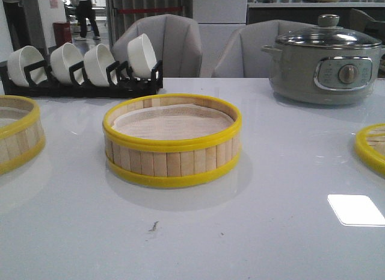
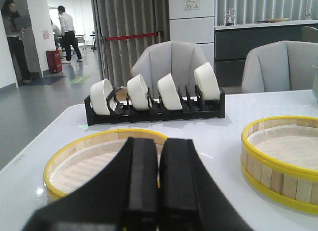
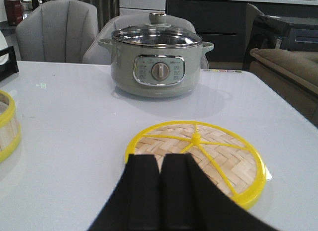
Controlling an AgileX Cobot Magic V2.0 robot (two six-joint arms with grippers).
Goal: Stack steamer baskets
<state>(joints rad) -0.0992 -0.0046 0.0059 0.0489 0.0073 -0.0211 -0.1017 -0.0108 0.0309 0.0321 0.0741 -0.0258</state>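
Observation:
One steamer basket [image 1: 172, 141] stands in the middle of the table, with pale slat walls, yellow rims and a whitish liner. A second steamer basket [image 1: 18, 134] is cut off by the left edge of the front view. Neither arm shows in the front view. In the left wrist view my left gripper [image 2: 159, 142] is shut and empty, just short of the left basket [image 2: 79, 164], with the middle basket [image 2: 283, 156] off to one side. My right gripper [image 3: 160, 159] is also shut and empty, and hovers at the near rim of a flat woven lid [image 3: 218, 156].
The yellow-rimmed lid [image 1: 372, 149] lies on the right side of the table. A grey electric pot [image 1: 325, 60] with a glass lid stands at the back right. A black rack of white bowls [image 1: 84, 68] stands at the back left. Grey chairs stand behind the table.

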